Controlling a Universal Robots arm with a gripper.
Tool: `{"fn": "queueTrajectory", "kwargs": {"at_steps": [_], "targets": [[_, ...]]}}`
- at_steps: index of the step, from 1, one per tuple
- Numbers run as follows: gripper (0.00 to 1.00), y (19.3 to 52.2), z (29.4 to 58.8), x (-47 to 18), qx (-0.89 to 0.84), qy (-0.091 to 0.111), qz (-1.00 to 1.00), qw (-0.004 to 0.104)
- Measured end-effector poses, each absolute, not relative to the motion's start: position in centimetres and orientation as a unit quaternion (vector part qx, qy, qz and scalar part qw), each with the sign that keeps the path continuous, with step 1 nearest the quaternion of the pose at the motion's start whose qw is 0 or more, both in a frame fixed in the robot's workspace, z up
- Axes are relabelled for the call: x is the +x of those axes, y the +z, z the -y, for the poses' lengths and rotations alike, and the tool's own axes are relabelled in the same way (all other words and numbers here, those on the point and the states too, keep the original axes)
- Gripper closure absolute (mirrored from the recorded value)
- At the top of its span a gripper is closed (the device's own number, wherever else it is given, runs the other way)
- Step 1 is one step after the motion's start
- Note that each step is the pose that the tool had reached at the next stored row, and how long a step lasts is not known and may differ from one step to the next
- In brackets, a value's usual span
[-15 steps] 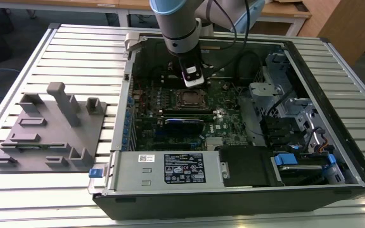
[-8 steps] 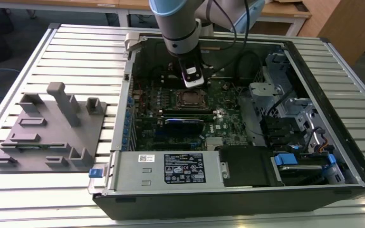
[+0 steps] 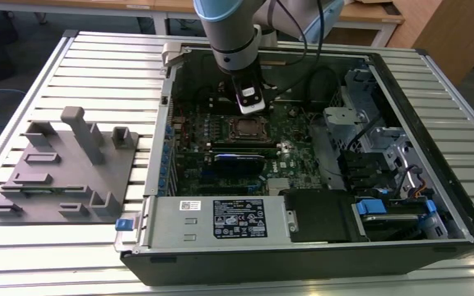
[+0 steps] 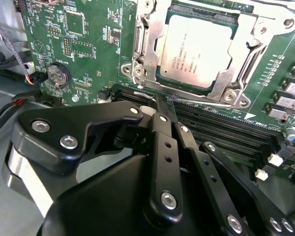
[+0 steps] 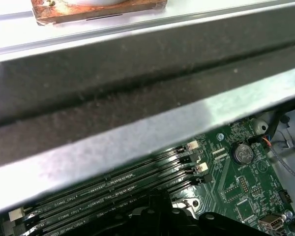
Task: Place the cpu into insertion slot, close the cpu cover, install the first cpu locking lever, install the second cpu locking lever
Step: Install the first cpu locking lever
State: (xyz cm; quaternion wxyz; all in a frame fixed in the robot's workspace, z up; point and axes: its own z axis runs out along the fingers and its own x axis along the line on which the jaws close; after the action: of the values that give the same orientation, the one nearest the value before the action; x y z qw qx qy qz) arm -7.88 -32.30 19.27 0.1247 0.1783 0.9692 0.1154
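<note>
The cpu (image 4: 196,46) lies flat in the insertion slot (image 4: 134,70), its dull silver lid showing through the window of the closed cpu cover (image 4: 250,49), a thin stamped metal plate. The claw (image 4: 166,105) has its black fingers pressed together, tips right at the slim wire locking lever (image 4: 211,102) beside the socket. That lever looks stiff, springy and smooth, likely to slip; its bent end seems the best hold
</note>
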Motion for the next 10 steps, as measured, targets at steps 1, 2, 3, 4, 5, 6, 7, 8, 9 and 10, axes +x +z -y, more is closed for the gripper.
{"fn": "queueTrajectory", "kwargs": {"at_steps": [1,2,3,4,5,6,7,8,9,10], "targets": [[0.89,19.24,32.30,-7.87,0.178,0.114,-0.969,0.125],[0.89,19.21,32.31,-7.87,0.178,0.113,-0.969,0.125],[0.89,19.18,32.31,-7.88,0.179,0.111,-0.970,0.126],[0.89,19.14,32.31,-7.87,0.179,0.109,-0.970,0.127],[0.89,19.08,32.31,-7.87,0.179,0.108,-0.970,0.127],[0.89,19.03,32.31,-7.87,0.179,0.106,-0.970,0.128],[0.89,18.98,32.32,-7.87,0.179,0.106,-0.970,0.128],[0.89,18.93,32.32,-7.88,0.179,0.106,-0.970,0.128],[0.89,18.89,32.32,-7.88,0.180,0.106,-0.970,0.128],[0.89,18.86,32.32,-7.88,0.180,0.106,-0.970,0.128]]}}
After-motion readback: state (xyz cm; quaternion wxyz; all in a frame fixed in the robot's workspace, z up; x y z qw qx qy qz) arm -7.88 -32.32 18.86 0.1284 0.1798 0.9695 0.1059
